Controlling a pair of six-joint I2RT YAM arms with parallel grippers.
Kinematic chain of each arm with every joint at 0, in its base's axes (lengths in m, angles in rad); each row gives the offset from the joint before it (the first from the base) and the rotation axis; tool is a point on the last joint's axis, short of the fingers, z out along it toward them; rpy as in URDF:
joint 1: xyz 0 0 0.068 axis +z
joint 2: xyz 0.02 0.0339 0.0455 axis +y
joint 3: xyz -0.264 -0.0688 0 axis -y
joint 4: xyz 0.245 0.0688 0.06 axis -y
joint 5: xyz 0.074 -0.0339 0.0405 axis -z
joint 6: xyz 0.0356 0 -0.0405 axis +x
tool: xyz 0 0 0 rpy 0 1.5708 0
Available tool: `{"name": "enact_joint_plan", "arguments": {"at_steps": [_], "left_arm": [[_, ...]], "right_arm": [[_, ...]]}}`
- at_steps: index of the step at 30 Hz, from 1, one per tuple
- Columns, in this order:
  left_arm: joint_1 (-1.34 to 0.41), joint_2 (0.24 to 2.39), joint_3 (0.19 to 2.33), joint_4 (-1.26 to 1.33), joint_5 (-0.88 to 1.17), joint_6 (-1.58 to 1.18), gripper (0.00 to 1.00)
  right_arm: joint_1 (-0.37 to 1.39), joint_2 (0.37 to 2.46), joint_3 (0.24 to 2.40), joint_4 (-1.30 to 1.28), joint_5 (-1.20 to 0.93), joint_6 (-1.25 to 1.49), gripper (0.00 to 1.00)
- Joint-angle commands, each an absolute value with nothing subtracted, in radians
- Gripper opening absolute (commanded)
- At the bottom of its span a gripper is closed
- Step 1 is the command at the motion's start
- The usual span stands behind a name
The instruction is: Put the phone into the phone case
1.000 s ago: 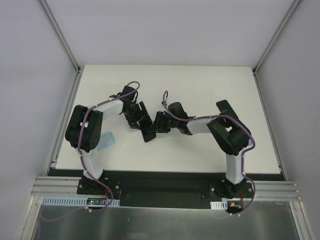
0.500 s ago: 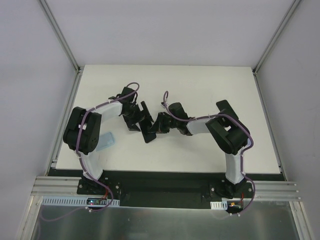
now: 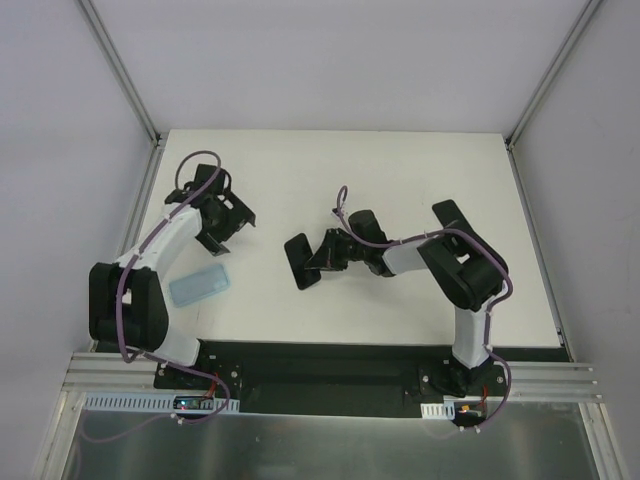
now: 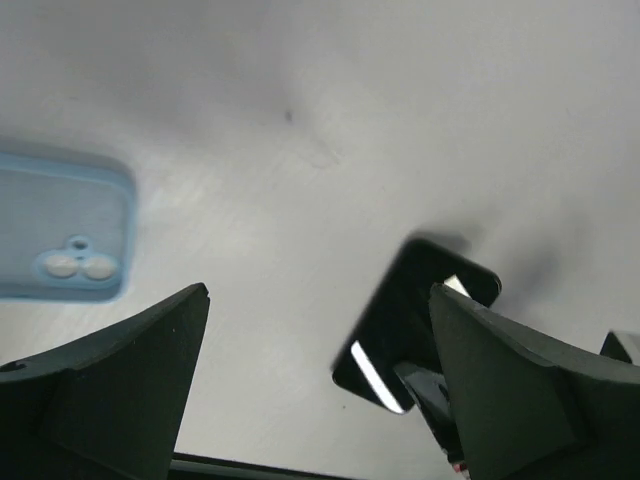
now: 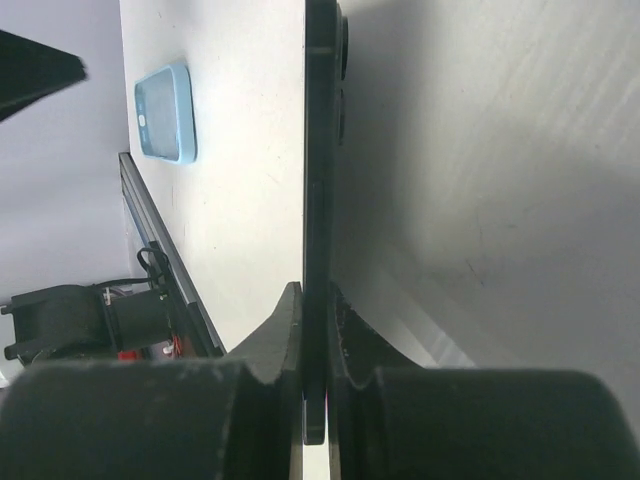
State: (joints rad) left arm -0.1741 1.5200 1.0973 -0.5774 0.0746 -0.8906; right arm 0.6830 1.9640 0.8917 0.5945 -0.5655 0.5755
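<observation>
The light-blue phone case (image 3: 200,286) lies flat on the white table (image 3: 420,180) in the lower left of the overhead view, right beside the left arm. Whether its open side faces up I cannot tell. This spot probably leaves it ready to be picked up or pinned down.

Above it, in the upper left, the left gripper (image 3: 235,222) hovers with its fingers spread wide and nothing between them. Its wrist view looks down between them at the case on the left edge of the frame and the phone at lower right. It seems set to go for the case.

At centre, the black phone (image 3: 300,260) is held nearly flat. The right gripper (image 3: 322,254) pinches it, and the right wrist view shows both fingers pressed against the phone's thin edge (image 5: 315,180). Holding it by one end likely leaves the rest of the body free to slide into the case.
</observation>
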Motion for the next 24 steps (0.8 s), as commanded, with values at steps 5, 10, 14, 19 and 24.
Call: {"name": "enact_joint_plan", "arguments": {"at_steps": [5, 10, 14, 19, 24], "left_arm": [[0.050, 1.342, 0.971, -0.807, -0.183, -1.129, 0.86], [0.136, 1.396, 0.979, -0.807, -0.239, -1.143, 0.83], [0.155, 1.471, 1.003, -0.805, -0.247, -1.147, 0.81], [0.059, 1.580, 1.110, -0.793, -0.270, -0.872, 0.73], [-0.106, 1.588, 1.150, -0.828, -0.256, -0.646, 0.85]], "right_arm": [[0.680, 1.873, 0.851, 0.586, -0.540, 0.500, 0.04], [0.680, 1.850, 0.842, 0.577, -0.549, 0.492, 0.04], [0.680, 1.832, 0.833, 0.577, -0.549, 0.488, 0.04], [0.680, 1.813, 0.825, 0.563, -0.540, 0.474, 0.04], [0.680, 1.816, 0.825, 0.555, -0.532, 0.474, 0.04]]}}
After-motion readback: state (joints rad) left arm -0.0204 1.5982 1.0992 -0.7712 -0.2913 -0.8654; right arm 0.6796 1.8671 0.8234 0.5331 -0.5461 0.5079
